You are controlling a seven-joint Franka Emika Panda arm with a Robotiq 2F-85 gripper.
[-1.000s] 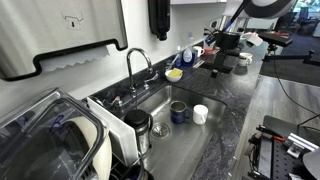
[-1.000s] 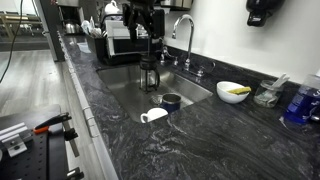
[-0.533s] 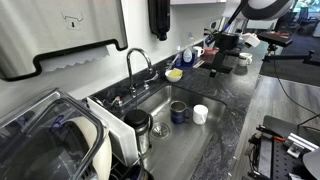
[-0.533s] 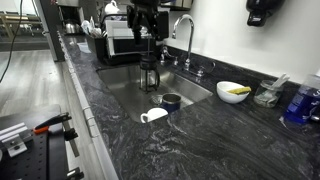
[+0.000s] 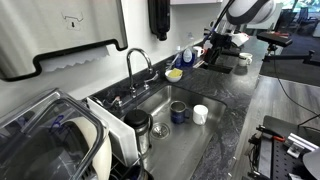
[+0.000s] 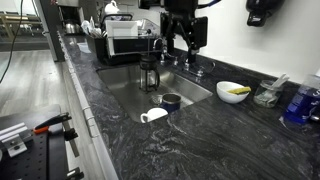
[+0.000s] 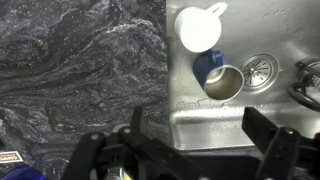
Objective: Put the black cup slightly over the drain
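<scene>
The claw [image 7: 195, 128] was spread wide, nothing between its fingers [image 7: 136, 125]; both exterior views agreed, the jaws well apart and the claw [image 6: 186, 48] hanging high above the surface [image 6: 220, 140]. Now the containers. Well below the claw, down in the sink [image 7: 230, 135], stood the black cup [image 7: 218, 76]; in the wrist view it lay ahead of the open gap, nearer the finger on the picture's right side, and there it read more dark blue than black. Its mouth faced up toward the claw, showing a pale grey inside; whether anything was in it, I could not tell. Its long axis ran straight up and down; it sat upright on its base, not tipped. Just beside it, on the side away from the surface, was the drain [image 7: 260, 68]; the cup's rim looked close to the drain's edge, though touching or not I could not tell. Farther ahead of the claw, just past the black cup, stood a white cup [image 7: 200, 25]; it was upside down, base turned up to the claw, no inside showing. In an exterior view a tall dark vessel [image 6: 149, 72] stood in the sink under the claw's height and off to one side, well apart from the black cup [image 6: 171, 101]. On the surface, away from the claw to the other side, sat a bowl [image 6: 233, 92] with something yellow in it.
</scene>
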